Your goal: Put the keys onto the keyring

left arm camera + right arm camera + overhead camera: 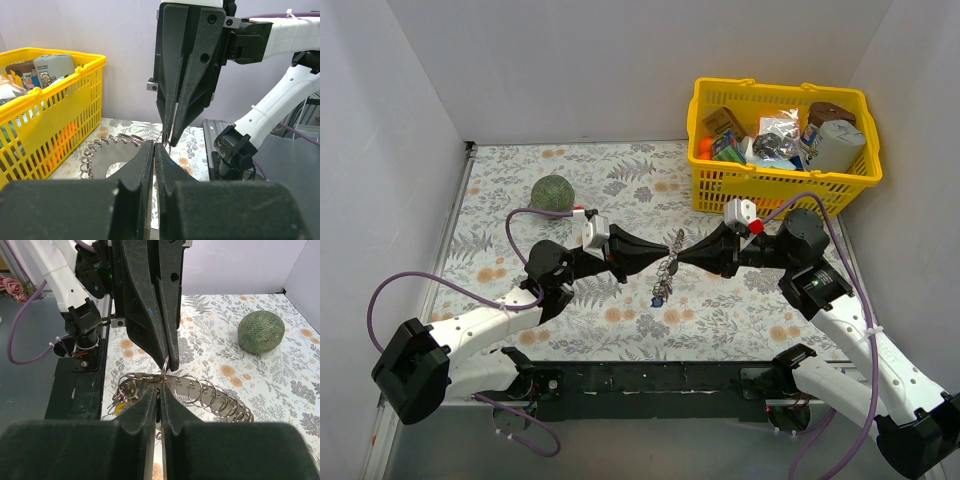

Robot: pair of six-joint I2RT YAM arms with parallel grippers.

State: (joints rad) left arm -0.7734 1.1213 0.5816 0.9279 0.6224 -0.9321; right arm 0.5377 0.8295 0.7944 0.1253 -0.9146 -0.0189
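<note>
While my left fingers (154,152) and right fingers (160,390) clamp tight on one ring (164,367), tugging could spill the keys (122,395).

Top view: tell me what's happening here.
Both arms meet tip to tip over the table. The left gripper and the right gripper each appear to pinch a small ring from opposite sides, with the keys and a row of rings hanging from it.
</note>
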